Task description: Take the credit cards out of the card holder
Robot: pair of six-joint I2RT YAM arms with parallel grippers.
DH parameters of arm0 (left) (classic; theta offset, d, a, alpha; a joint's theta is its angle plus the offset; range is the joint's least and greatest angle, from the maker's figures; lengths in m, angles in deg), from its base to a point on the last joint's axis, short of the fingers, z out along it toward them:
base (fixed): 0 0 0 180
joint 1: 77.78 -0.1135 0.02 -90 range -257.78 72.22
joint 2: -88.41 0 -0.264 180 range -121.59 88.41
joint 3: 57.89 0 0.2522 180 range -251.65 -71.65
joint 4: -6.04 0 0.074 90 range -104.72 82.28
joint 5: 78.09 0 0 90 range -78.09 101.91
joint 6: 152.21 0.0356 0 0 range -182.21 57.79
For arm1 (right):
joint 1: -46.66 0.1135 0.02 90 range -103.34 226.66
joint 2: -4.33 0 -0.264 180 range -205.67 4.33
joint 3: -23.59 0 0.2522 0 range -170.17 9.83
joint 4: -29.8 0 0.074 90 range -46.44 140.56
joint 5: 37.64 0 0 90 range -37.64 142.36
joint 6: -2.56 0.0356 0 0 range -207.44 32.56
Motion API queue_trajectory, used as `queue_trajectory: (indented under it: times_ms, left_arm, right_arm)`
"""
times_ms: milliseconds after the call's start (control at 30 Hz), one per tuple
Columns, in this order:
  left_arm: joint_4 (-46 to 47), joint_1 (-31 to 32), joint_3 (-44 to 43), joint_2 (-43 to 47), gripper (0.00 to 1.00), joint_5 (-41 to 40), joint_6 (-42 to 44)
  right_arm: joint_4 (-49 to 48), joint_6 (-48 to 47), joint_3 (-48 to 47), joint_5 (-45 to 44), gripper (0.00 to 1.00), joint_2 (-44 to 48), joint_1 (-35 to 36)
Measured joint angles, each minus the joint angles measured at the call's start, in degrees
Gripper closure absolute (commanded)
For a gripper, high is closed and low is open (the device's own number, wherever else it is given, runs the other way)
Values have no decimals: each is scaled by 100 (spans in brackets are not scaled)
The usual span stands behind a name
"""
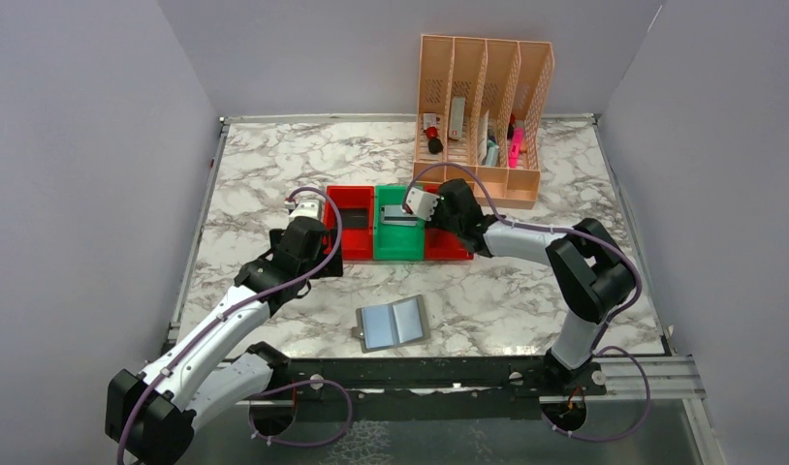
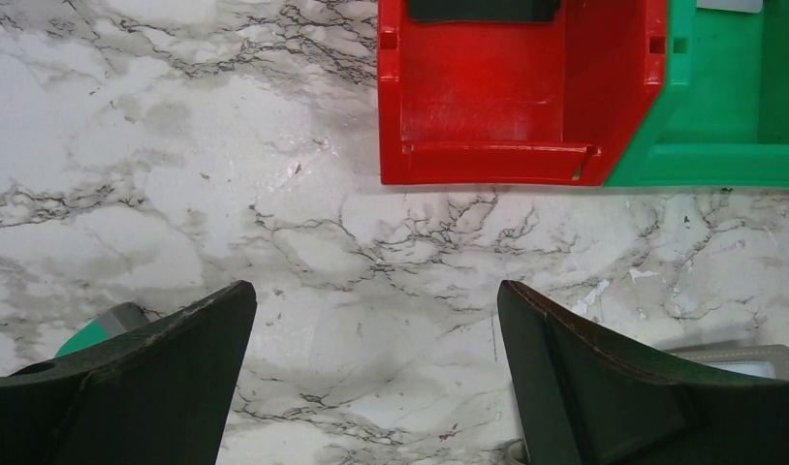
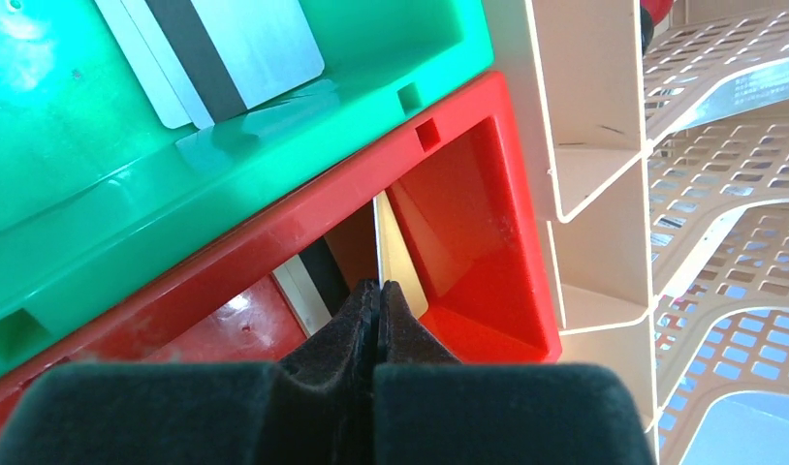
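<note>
The right gripper [image 3: 379,291] has its pads pressed together at lower centre, tips meeting a pale card [image 3: 398,257] standing edge-on in the red bin [image 3: 478,281], perhaps nipping it. The left gripper [image 2: 376,378] is spread over the marble [image 2: 177,145]. The holder [image 1: 394,323] lies open at lower centre.

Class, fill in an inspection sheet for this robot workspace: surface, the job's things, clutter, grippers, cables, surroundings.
Surface: marble-patterned table, no spills seen.
Job's things: card holder lies open near the arms, pockets looking empty; black card in the left red bin; silver card in the green bin; gold-tan card over the right red bin.
Clutter: peach slotted organiser holding small items, behind the bins.
Grippers: left gripper open, empty; right gripper shut on the gold-tan card.
Cables: purple cables looped along both arms.
Surroundings: plain grey walls on three sides.
</note>
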Motion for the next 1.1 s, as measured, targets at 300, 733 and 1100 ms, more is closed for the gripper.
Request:
queue_trajectory:
  times_ms: [300, 733, 1100]
  left_arm:
    - [0, 0, 0, 0, 1, 17, 20]
    - [0, -4, 0, -44, 1, 63, 61]
    - [0, -26, -2, -107, 1, 122, 79]
  right_arm:
    - [-483, -551, 492, 236, 95, 170, 0]
    - [-868, -772, 595, 68, 87, 66, 0]
    - [-647, -494, 595, -83, 70, 42, 0]
